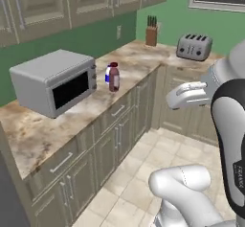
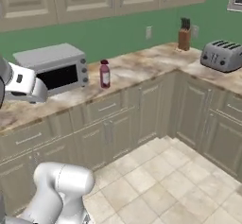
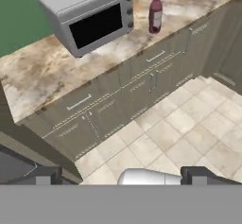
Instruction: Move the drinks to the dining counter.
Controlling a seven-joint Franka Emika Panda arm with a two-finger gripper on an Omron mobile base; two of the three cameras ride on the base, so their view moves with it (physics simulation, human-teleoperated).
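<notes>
The arm hangs back over the tiled floor [image 2: 160,180], well short of the counter [image 1: 33,130], so by my reading this is the opening step: nothing fetched, the reach toward the drinks not yet begun. There's the maroon bottle [image 1: 114,77] standing upright on the counter, just to the right of the microwave [image 1: 52,81] and a little back from the front edge, over the drawers. Tucked right behind it, peeking out on its left in the left base view, is the white-and-blue bottle [image 1: 107,75]; whether the two touch I can't tell. From the hand view the maroon one sits high in the picture, far from the fingertips [image 3: 201,175], with the whole run of cabinet fronts between. The gripper [image 3: 120,176] itself is spread wide, as wide as it goes, pinching nothing and touching nothing. Further along, near the corner, stand a knife block [image 1: 151,31] and a toaster [image 1: 194,47], well apart from the bottles. The next move, I'd judge, calls for closing in on the counter and bringing the open jaws level with the maroon bottle's body, coming from the front so the microwave isn't bumped and the smaller bottle behind isn't knocked over.
</notes>
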